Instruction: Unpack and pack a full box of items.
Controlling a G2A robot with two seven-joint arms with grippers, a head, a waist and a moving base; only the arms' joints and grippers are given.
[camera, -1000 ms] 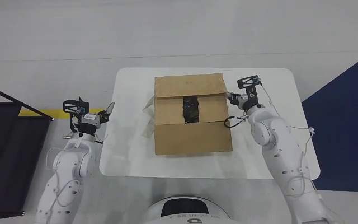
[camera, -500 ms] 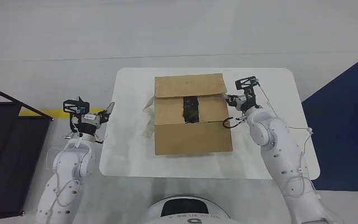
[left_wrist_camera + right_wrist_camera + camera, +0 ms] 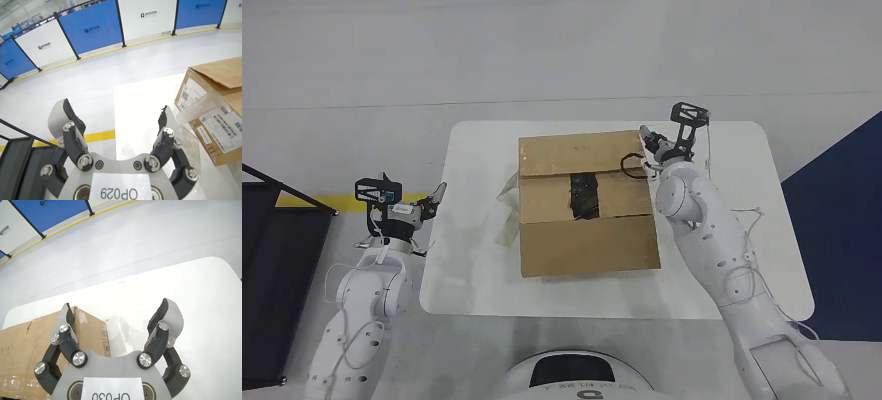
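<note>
**Box on the tabletop, both claws spread and empty**

The cardboard box sits in the middle of the white tabletop, a little closer to the far edge than to the near one. Its top flaps are folded in but do not meet, and a dark item shows through the gap between them. A strip of clear tape sticks out from the side of the box that faces the tabletop's left edge, next to the printed labels.

The right claw is over the box's far right corner. Its fingers are spread, one above the cardboard corner and the other above bare tabletop, and it holds nothing. Whether it touches the box cannot be told.

The left claw is just off the tabletop's left edge, well apart from the box. Its fingers are also spread wide and it is empty.
</note>
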